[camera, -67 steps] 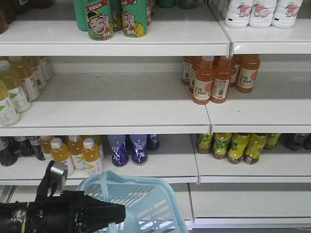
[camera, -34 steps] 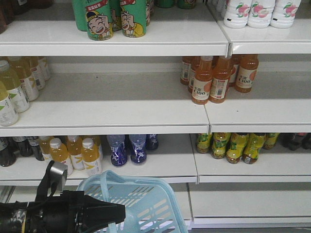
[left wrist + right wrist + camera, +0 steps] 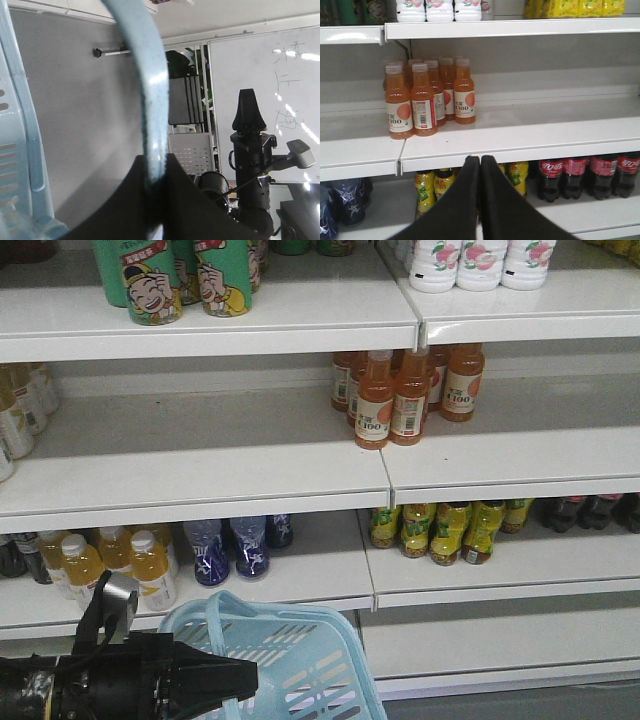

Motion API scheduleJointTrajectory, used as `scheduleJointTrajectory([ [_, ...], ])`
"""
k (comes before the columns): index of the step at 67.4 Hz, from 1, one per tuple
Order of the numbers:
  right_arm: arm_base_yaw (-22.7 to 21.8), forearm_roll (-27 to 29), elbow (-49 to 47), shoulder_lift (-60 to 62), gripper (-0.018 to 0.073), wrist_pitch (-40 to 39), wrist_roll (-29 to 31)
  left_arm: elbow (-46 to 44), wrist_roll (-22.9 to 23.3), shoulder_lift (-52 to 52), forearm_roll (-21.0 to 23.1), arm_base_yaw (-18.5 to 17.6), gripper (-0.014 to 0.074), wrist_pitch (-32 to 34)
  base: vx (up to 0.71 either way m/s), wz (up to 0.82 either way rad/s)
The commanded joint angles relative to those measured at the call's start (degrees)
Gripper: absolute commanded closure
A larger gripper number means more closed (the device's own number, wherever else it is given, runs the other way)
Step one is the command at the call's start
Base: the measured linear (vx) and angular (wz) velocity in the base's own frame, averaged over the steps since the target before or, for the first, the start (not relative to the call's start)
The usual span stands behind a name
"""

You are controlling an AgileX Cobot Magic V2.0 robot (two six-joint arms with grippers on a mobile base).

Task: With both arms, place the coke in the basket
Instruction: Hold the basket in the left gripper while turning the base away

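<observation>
Before the bottom shelf edge, the basket handle is clamped by the left gripper; the right gripper is closed empty.

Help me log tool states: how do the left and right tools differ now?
The left tool is clamped on the light blue basket handle; the right tool is shut on nothing. The left tool looks toward a whiteboard; the right tool faces orange drink bottles. Both are black wedges.
</observation>
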State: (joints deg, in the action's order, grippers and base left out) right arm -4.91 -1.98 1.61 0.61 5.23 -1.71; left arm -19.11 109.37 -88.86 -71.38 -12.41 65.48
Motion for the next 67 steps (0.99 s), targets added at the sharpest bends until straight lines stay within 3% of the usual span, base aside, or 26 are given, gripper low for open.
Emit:
scheduleJointTrajectory([
  [1,-0.1,-0.4,0.4,0.7,0.0569,-4.0,0.3,-0.7,-0.5,2.0,2.7,-0.2,0.0604,13.3,-0.01,-0.22],
  [67,-0.1,-0.4,0.4,0.7,0.0569,-4.0,0.3,-0.7,-0.5,2.0,2.7,-0.2,0.0604,13.3,-0.02,-0.21],
])
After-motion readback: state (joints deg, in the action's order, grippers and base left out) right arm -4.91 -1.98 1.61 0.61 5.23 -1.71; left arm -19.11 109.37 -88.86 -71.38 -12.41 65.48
